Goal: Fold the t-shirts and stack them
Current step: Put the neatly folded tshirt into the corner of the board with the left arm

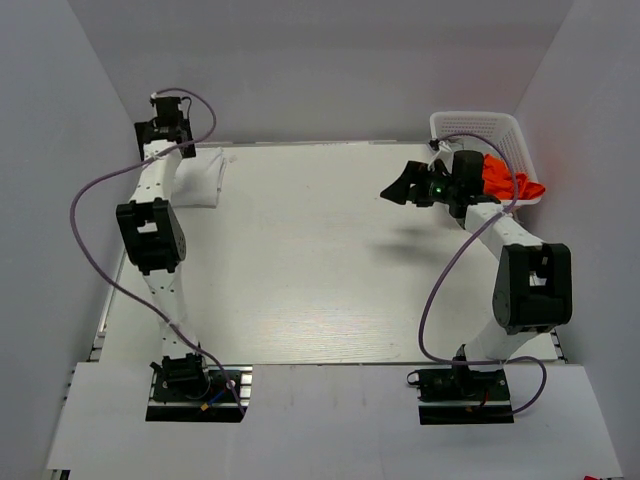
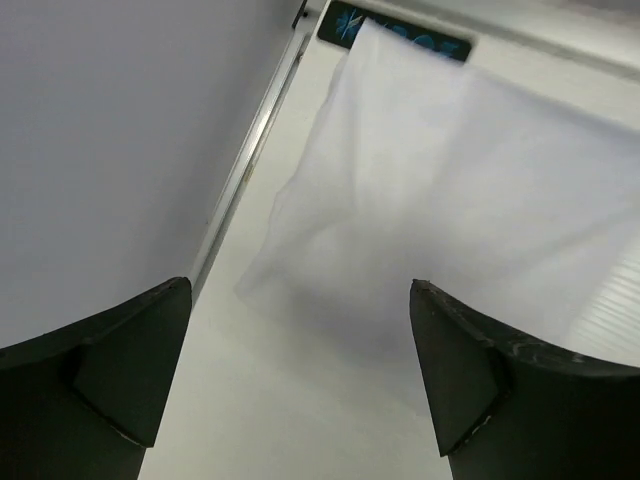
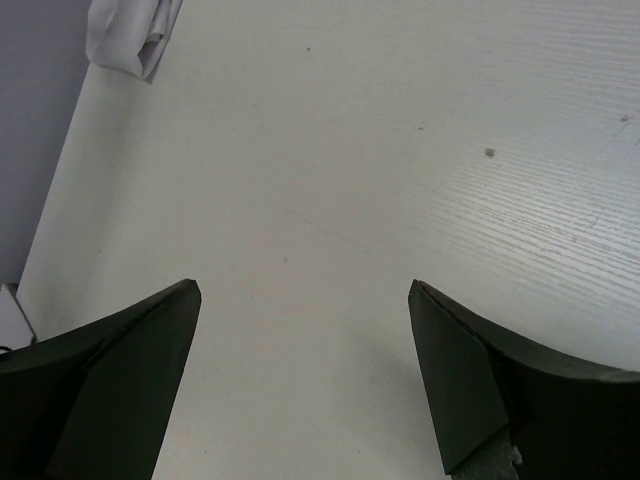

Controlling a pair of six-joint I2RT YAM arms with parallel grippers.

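A folded white t-shirt (image 1: pixel 203 176) lies at the table's far left; it fills the upper right of the left wrist view (image 2: pixel 450 170) and shows small at the top left of the right wrist view (image 3: pixel 130 35). An orange t-shirt (image 1: pixel 510 182) lies bunched in the white basket (image 1: pixel 478 124) at the far right. No grey shirt is in view. My left gripper (image 1: pixel 168 132) (image 2: pixel 300 390) is open and empty, just beside the white shirt's edge. My right gripper (image 1: pixel 403 187) (image 3: pixel 300 390) is open and empty above bare table, left of the basket.
Grey walls close in the table on the left, back and right. A metal rail (image 2: pixel 250 170) runs along the table's left edge beside the white shirt. A black mount plate (image 2: pixel 400 35) lies past the shirt.
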